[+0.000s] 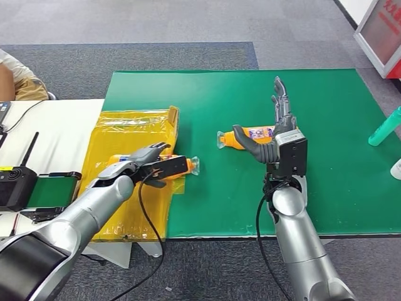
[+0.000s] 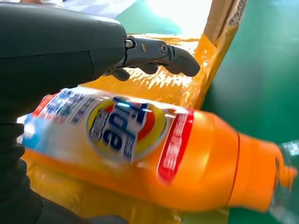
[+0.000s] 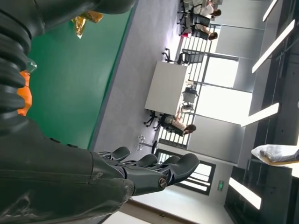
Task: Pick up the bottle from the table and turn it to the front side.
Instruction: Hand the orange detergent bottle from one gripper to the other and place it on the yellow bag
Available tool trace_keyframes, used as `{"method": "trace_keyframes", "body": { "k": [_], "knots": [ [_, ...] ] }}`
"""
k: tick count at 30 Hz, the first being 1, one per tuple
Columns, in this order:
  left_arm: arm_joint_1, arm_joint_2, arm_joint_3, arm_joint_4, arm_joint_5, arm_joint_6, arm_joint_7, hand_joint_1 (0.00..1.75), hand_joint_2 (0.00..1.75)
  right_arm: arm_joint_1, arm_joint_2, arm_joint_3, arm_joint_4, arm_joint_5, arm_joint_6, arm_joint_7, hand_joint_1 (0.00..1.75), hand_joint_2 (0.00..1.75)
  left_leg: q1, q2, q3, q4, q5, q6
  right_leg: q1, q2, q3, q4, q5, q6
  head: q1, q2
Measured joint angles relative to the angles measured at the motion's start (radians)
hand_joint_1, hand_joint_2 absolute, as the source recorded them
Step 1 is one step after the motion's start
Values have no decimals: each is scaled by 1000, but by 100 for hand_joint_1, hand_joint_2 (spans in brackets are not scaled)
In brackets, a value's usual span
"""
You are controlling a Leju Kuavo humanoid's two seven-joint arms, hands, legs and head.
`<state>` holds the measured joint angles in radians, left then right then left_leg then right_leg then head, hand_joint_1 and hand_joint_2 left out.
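Observation:
Two orange bottles with clear caps are in the head view. One bottle (image 1: 245,135) lies on its side in the middle of the green mat (image 1: 331,188), cap pointing left. My right hand (image 1: 280,125) stands just right of it, fingers straight up and spread, thumb held high above the bottle. An orange bit of this bottle (image 3: 24,95) shows beside my right hand (image 3: 148,170). The other bottle (image 1: 187,165) (image 2: 148,154) lies over the yellow box (image 1: 128,132), label towards the wrist camera. My left hand (image 1: 153,162) is around it, and its fingers (image 2: 159,52) stretch out above the bottle with a gap.
A teal bottle (image 1: 385,127) and a white object (image 1: 397,168) sit at the mat's right edge. A white table (image 1: 61,132) on the left carries a black radio device (image 1: 16,183) and cables. A person (image 1: 14,78) sits at the far left. A red-and-white sign (image 1: 383,31) stands far right.

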<state>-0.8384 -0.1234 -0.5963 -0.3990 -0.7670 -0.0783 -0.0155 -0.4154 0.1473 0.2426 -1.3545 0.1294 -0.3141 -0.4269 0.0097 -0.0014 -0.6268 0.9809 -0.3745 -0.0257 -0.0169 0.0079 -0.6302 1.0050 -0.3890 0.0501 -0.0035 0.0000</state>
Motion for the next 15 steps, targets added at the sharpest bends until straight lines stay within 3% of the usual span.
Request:
{"method": "trace_keyframes", "body": {
  "k": [8,15],
  "knots": [
    [1,3,28,-30,70,106,-64,0,175,0,0,0,7,2,3,-1,0,175,0,0,0,0,0,0,0,0,0,0,0,0,0,0],
    [35,29,89,-133,205,101,-171,0,175,3,0,0,20,1,3,-16,0,175,0,0,0,0,0,0,0,0,0,0,0,0,0,0]
  ]
}}
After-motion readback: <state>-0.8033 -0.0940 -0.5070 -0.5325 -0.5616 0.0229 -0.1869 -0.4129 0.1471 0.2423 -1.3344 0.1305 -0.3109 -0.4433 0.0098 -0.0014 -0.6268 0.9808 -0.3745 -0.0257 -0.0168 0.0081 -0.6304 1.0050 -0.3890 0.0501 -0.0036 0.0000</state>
